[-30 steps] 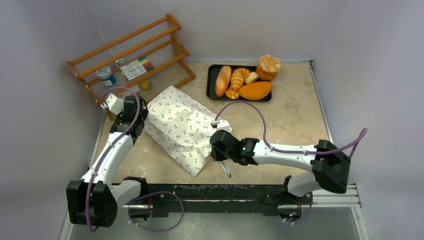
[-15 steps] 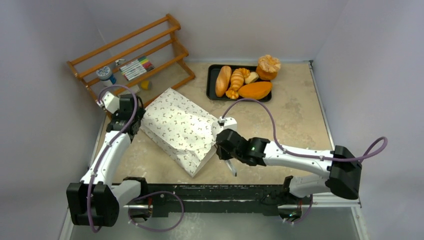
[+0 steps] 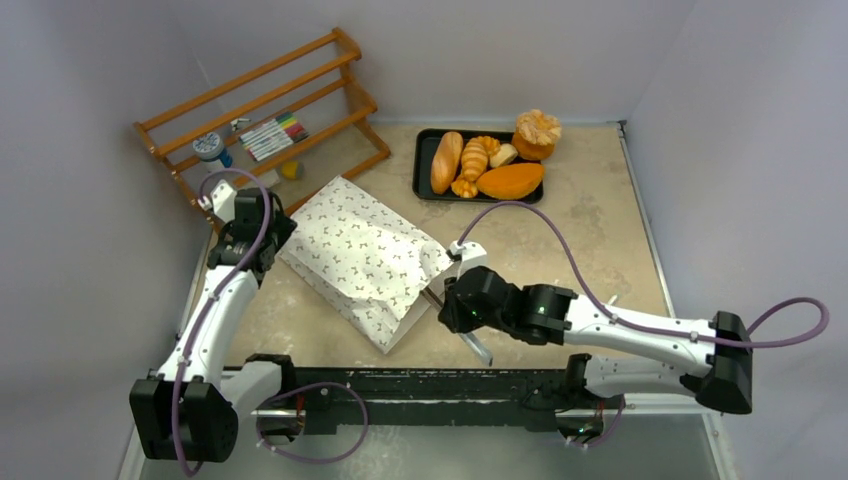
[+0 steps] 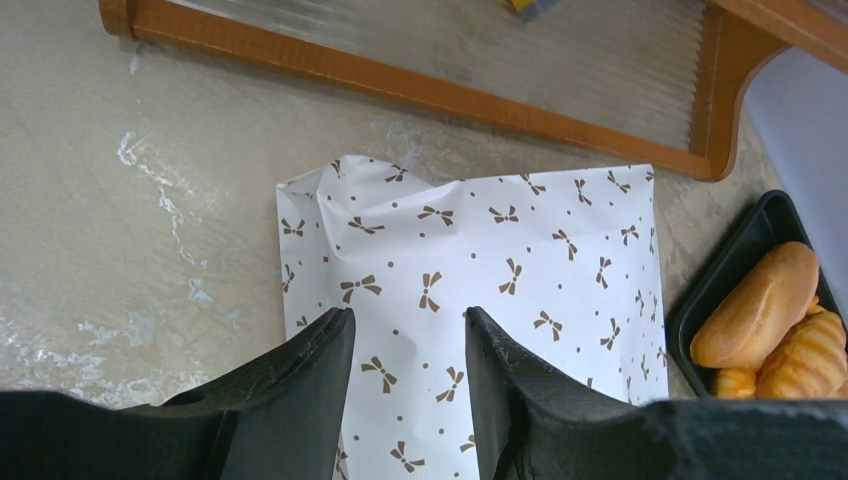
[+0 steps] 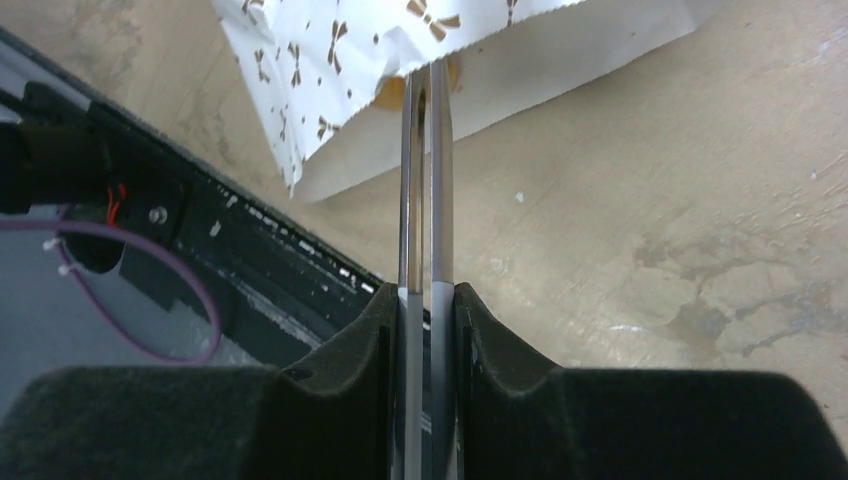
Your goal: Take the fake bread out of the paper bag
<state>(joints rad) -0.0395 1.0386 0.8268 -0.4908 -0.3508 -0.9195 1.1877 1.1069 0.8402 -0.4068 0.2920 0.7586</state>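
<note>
- Top view: one paper bag (image 3: 360,255) lies centre-left on the worktop (image 3: 590,240), with its mouth toward the lower right.
- Two arms flank it. The left tool (image 3: 268,230) is over the bag's upper-left end. The right tool (image 3: 447,299) is at the mouth, pinching one pair of metal tongs (image 3: 478,347).
- At upper centre, one black tray (image 3: 421,170) carries at least five bread pieces (image 3: 447,160). At upper left, one wooden rack (image 3: 250,78) holds markers (image 3: 270,135) and one jar (image 3: 211,150).
- Left wrist view: we see the left tool's (image 4: 407,320) two fingers spread above the bag's printed paper, gripping nothing. A rack bar crosses the top, and the tray shows two loaves at the right edge.
- Right wrist view: the right tool's (image 5: 425,300) fingers are pressed onto the tongs. The tongs' two blades run up into the bag mouth at the top. A tan-orange patch shows there; we cannot tell bread from lining.
</note>
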